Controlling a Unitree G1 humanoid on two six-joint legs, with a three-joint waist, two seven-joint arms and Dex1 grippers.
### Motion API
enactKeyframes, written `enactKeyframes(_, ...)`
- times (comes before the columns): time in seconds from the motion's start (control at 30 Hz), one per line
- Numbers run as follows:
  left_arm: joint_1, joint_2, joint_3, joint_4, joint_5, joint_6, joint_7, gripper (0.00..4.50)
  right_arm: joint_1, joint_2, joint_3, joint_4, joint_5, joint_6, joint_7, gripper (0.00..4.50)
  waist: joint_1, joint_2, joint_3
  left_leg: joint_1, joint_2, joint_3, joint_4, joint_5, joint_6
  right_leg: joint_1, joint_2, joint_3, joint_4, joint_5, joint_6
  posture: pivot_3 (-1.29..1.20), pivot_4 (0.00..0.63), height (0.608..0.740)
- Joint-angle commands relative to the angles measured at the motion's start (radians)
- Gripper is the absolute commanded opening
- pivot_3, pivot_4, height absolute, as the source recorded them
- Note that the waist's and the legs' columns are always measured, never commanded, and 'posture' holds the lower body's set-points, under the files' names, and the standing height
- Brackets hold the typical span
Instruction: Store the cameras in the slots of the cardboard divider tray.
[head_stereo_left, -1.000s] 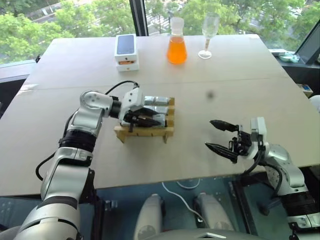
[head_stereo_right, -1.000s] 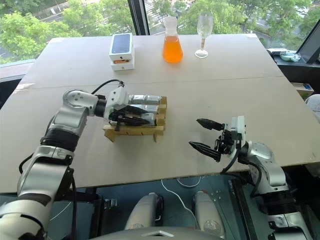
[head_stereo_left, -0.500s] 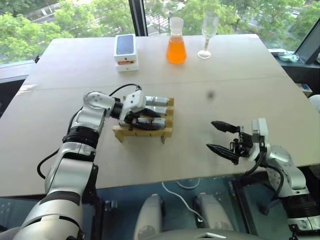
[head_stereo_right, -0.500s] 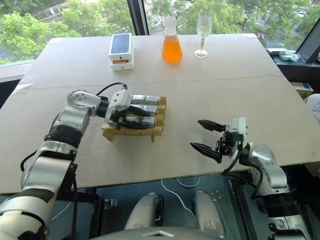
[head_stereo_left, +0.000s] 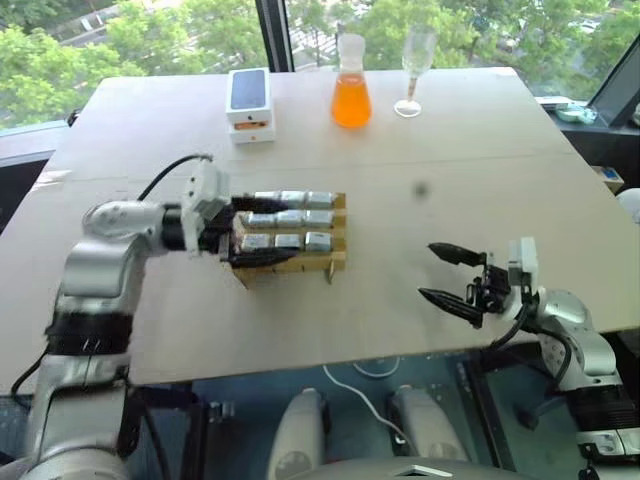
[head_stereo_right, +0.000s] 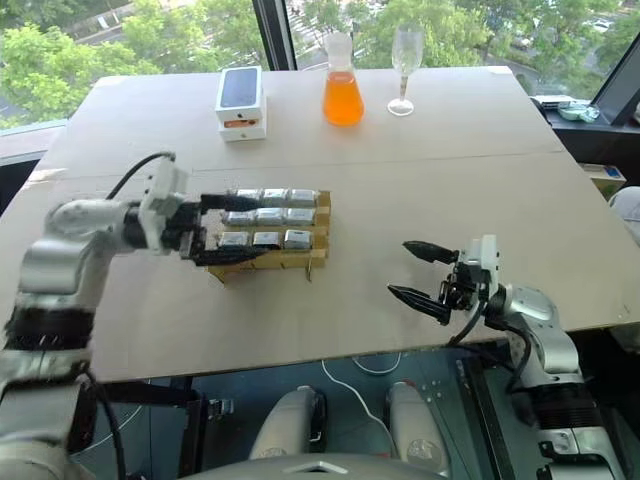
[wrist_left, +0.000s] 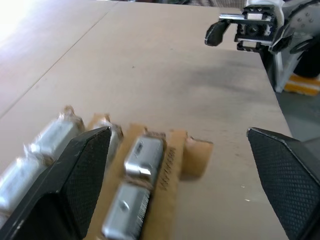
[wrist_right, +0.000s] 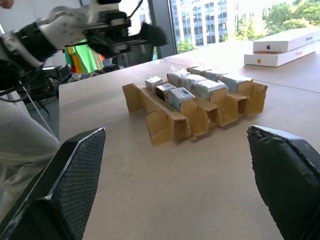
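Both pincers, left pincer (head_stereo_left: 258, 230) & right pincer (head_stereo_left: 448, 273), are standing open, empty. Cameras (head_stereo_left: 289, 217) are looking small, rigid, probably slippery; grip flat sides.

I count nine cameras (head_stereo_left: 290, 218), all seated in three rows of three. There is one cardboard divider tray (head_stereo_left: 338, 262) holding them. At the far edge of the one table (head_stereo_left: 470, 150) I count two stacked white phone boxes (head_stereo_left: 250, 104), one flask of orange liquid (head_stereo_left: 351, 84) and one empty stemmed glass (head_stereo_left: 413, 60).
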Motion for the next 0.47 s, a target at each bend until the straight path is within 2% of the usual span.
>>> enactKeyframes(0.03, 0.205, -0.028, 0.092, -0.207, -0.011, 0.006, 0.139, 4.48, -0.004, -0.020, -0.037, 0.028, -0.018, -0.039, 0.030, 4.50, 0.003, 0.000, 0.000, 0.000, 0.001, 0.000, 0.000, 0.000, 0.000, 0.000, 0.000, 0.000, 0.000, 0.000, 0.000, 0.00, 0.150, 0.740)
enactKeyframes(0.1, 0.411, -0.082, 0.115, -0.301, 0.067, -0.079, 0.233, 4.48, -0.007, -0.035, -0.054, 0.066, -0.026, -0.042, 0.038, 4.50, 0.002, 0.001, -0.001, 0.002, 0.002, 0.001, 0.000, 0.000, 0.000, 0.001, -0.001, 0.001, 0.000, 0.000, 0.000, 0.00, 0.150, 0.740)
enactKeyframes(0.17, 0.520, -0.132, 0.116, -0.341, 0.092, -0.136, 0.292, 4.48, -0.013, -0.036, -0.071, 0.094, -0.020, -0.031, 0.034, 4.50, 0.001, 0.000, 0.000, 0.003, 0.002, 0.002, 0.000, 0.000, 0.000, 0.001, -0.002, 0.005, -0.001, 0.000, -0.001, 0.00, 0.150, 0.740)
enactKeyframes(0.33, 0.632, -0.231, 0.053, -0.291, 0.199, -0.292, 0.406, 4.48, -0.044, -0.039, -0.068, 0.186, -0.071, -0.074, 0.054, 4.50, 0.020, 0.000, -0.001, 0.003, 0.001, 0.004, 0.001, 0.000, 0.000, 0.001, -0.001, 0.001, 0.000, -0.003, -0.002, 0.00, 0.150, 0.740)
enactKeyframes(0.47, 0.656, -0.242, 0.025, -0.290, 0.229, -0.333, 0.443, 4.48, -0.060, -0.037, -0.079, 0.219, -0.085, -0.094, 0.064, 4.50, 0.022, 0.001, -0.002, 0.003, 0.001, 0.005, 0.001, 0.000, 0.000, 0.001, 0.000, 0.002, 0.000, -0.003, -0.003, 0.00, 0.150, 0.740)
